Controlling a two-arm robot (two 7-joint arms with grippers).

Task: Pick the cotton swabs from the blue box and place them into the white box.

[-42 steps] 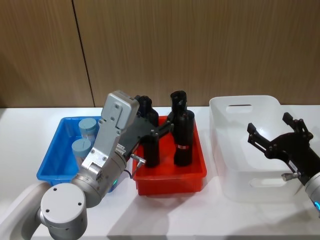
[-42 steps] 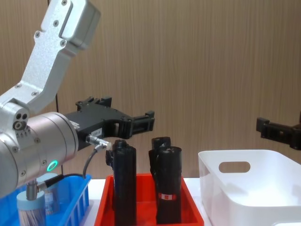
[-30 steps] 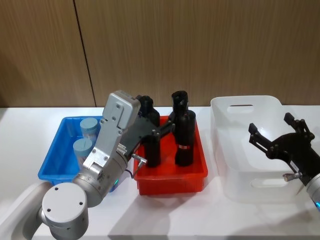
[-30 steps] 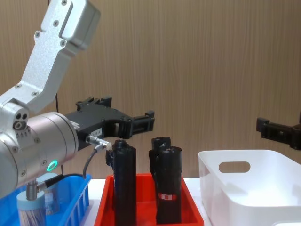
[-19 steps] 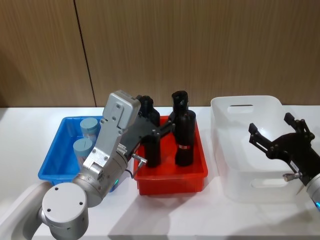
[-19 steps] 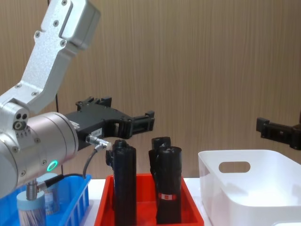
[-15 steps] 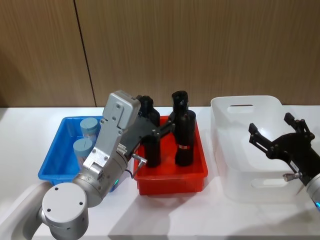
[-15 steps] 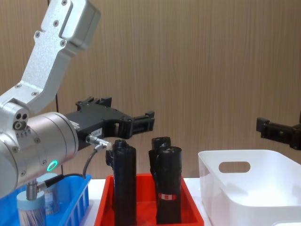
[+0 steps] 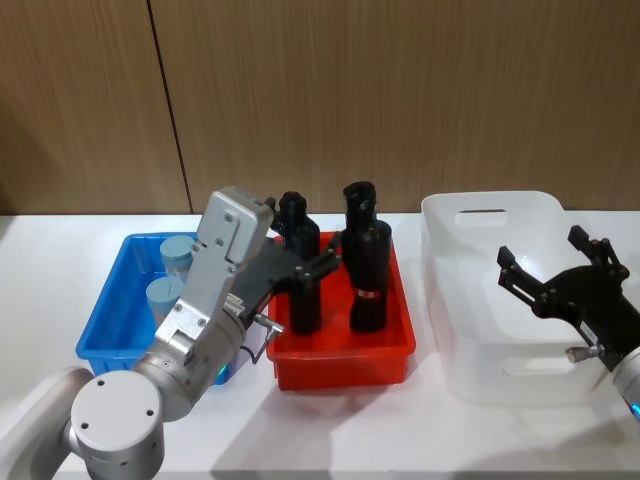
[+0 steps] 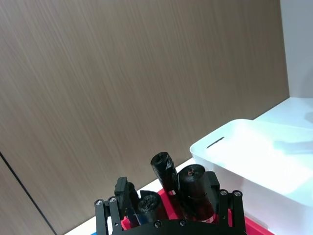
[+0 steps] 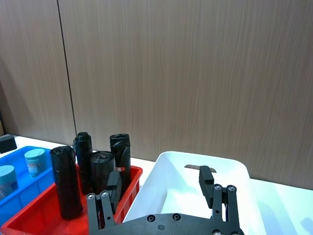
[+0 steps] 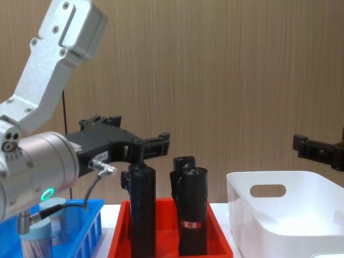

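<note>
Two cotton swabs tubs [image 9: 178, 252] [image 9: 163, 297] with pale blue lids stand in the blue box [image 9: 100, 325] at the left; the chest view shows them low down [image 12: 35, 236]. My left gripper [image 9: 305, 250] is open and empty, hovering over the left part of the red tray, to the right of the blue box. In the left wrist view its fingers [image 10: 120, 191] straddle black cylinders. My right gripper [image 9: 555, 270] hangs open and empty over the white box [image 9: 445, 290], whose rim [image 11: 195, 161] shows in the right wrist view.
A red tray [image 9: 340, 360] stands between the two boxes and holds four tall black cylinders [image 9: 368, 275], reaching up close to my left gripper. A wooden wall runs behind the white table.
My left arm has shifted a little to the left, toward the blue box, still open. The right arm has stayed where it was.
</note>
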